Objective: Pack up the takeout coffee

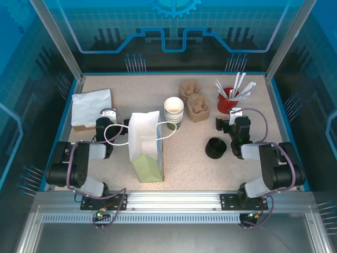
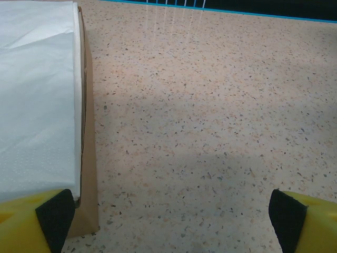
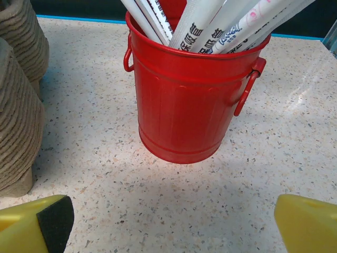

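Note:
No lidded olive-green coffee cup is in sight; it is hidden or out of view. A white paper bag with green sides and white cord handles stands upright mid-table between the arms. My left gripper is open to the left of the bag, over bare tabletop, with nothing between its fingers. My right gripper is open too, low over the table just in front of the red bucket, and holds nothing.
Lidless cream-rimmed cups are stacked behind the bag. Loose black lids lie left of the right arm. Pulp cup carriers sit beside the straw-filled bucket. White napkins rest on a brown box at the left.

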Available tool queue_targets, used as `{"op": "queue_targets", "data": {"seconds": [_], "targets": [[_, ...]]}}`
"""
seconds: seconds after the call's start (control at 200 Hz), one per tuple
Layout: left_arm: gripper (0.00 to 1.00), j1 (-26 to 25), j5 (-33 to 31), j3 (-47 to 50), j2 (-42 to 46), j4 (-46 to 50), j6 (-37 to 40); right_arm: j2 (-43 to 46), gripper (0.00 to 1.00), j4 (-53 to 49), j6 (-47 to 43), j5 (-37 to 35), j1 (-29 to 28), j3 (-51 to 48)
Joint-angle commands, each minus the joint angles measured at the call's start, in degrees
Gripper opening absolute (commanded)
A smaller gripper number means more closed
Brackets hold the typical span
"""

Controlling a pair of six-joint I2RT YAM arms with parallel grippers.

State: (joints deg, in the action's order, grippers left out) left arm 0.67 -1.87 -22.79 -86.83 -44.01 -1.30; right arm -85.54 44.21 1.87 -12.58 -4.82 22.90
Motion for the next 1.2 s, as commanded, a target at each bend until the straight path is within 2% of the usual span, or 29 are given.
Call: {"op": "queue_targets", "data": {"seconds": [0.0,0.505,0.605,0.71,0.82,0.91,1.016,1.191], "targets": [[0.99,-0.14,0.47,-1.21,0.02,-0.64,0.97,-0.51,1.00,1.86,0.22,0.27,0.44,0.22],[0.99,-0.10,0.64,-1.18,0.05,-0.68,0.86,-0.51,1.00,1.67,0.36,0.62,0.67,0.34],[0.99,0.01,-4.35,-1.36,2.37,1.65,-1.55,-0.07,1.00,1.22,0.61,1.36,1.06,0.48],[0.99,0.77,-8.81,-3.60,9.71,12.45,-3.98,4.74,1.00,-7.50,1.72,1.31,2.09,3.01],[0.99,2.88,-10.50,-12.35,16.62,31.01,-5.99,12.61,1.00,-18.97,2.29,-0.73,2.50,5.58],[0.99,6.67,-9.74,-20.85,18.77,44.84,-11.95,19.11,1.00,-27.53,3.04,-0.68,2.60,7.34],[0.99,11.88,-3.90,-34.01,17.33,63.05,-18.43,26.49,1.00,-39.18,5.39,-0.70,2.58,10.30],[0.97,12.33,10.95,-52.37,15.20,85.08,-15.24,34.32,1.00,-60.02,11.58,3.43,2.53,17.94]]}}
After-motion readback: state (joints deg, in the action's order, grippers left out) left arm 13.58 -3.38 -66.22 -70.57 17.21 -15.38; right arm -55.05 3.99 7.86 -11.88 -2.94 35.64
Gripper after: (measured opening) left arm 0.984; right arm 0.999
